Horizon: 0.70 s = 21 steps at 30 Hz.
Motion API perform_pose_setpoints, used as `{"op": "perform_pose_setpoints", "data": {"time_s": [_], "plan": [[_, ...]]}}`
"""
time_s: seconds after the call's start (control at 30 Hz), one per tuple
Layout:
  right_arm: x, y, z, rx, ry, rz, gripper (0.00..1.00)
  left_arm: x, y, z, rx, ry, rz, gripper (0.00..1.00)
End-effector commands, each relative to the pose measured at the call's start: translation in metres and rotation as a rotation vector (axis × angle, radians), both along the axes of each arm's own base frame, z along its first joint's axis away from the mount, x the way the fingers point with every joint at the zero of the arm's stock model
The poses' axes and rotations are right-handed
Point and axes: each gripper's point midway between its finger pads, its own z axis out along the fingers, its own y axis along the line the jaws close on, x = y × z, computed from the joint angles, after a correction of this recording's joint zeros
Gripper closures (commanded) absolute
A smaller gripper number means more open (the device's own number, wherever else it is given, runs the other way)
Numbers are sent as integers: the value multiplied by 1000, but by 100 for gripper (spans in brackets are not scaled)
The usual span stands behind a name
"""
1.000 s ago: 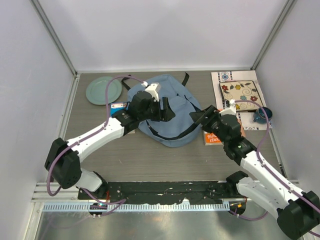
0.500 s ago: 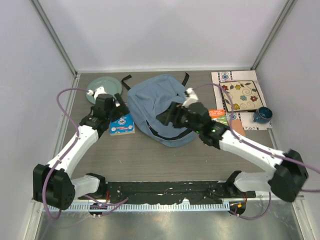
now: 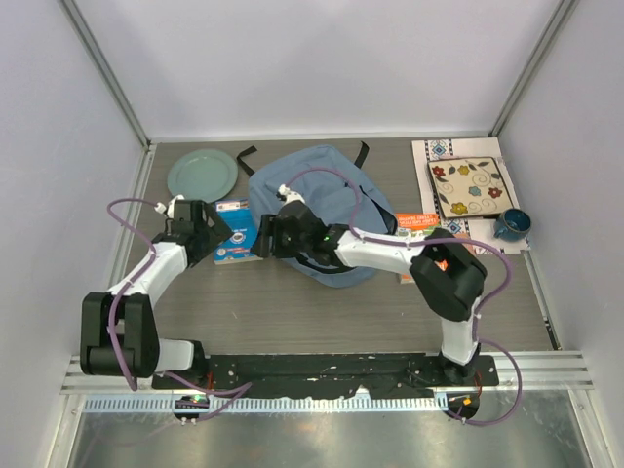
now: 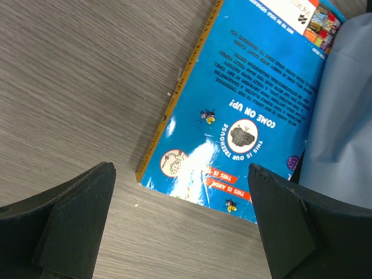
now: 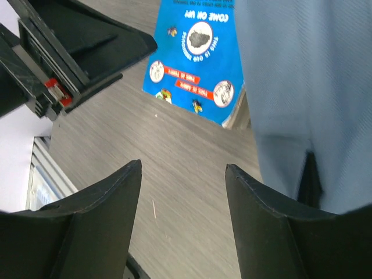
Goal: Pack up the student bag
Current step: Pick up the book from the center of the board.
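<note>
Paperback (image 4: 232, 110) is lying lengthwise ahead of my left jaws, which are spread and empty, with the student bag (image 4: 343, 128) flanking its right side; my right jaws are also standing parted, holding nothing.

**A:** Where is the student bag (image 3: 312, 200) being seen?

**B:** It is being shown lying flat on the table (image 3: 292, 322), toward the far side, roughly midway between left and right.

**A:** How is it being described?

**B:** As a soft, rounded pack of dusty light-blue cloth, slumped and creased rather than filled out. A dark line is being seen curving along its near edge; whether that is zipper or strap cannot be told.

**A:** And the straps?

**B:** Black straps (image 3: 362, 153) are being seen poking out at its far edge, one toward each side. In the right wrist view, only plain blue fabric with a dark seam is being shown of the bag.
</note>
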Motion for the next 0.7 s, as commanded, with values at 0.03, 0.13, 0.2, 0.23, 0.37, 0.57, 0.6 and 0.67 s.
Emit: {"op": "perform_pose_setpoints", "data": {"time_s": [0.03, 0.13, 0.2, 0.23, 0.37, 0.57, 0.6, 0.67], "plan": [[19, 33, 14, -9, -34, -39, 36, 18, -1, -7, -64, -47, 1, 0], [30, 34, -10, -79, -12, -101, 36, 19, -1, -14, -83, -42, 0, 0], [34, 33, -29, -120, 10, -118, 36, 20, 0, -19, -91, -39, 0, 0], [36, 36, -27, -115, 15, -127, 37, 21, -1, -19, -97, -40, -4, 0], [41, 36, -40, -139, 31, -162, 37, 21, 3, -23, -107, -35, 1, 0], [50, 39, -56, -156, 57, -194, 37, 19, 6, -30, -175, -55, 3, 2], [50, 44, -62, -155, 67, -182, 38, 20, 5, -29, -185, -64, 1, 2], [52, 47, -66, -153, 73, -182, 39, 20, 1, -31, -212, -63, -11, 4]]}}
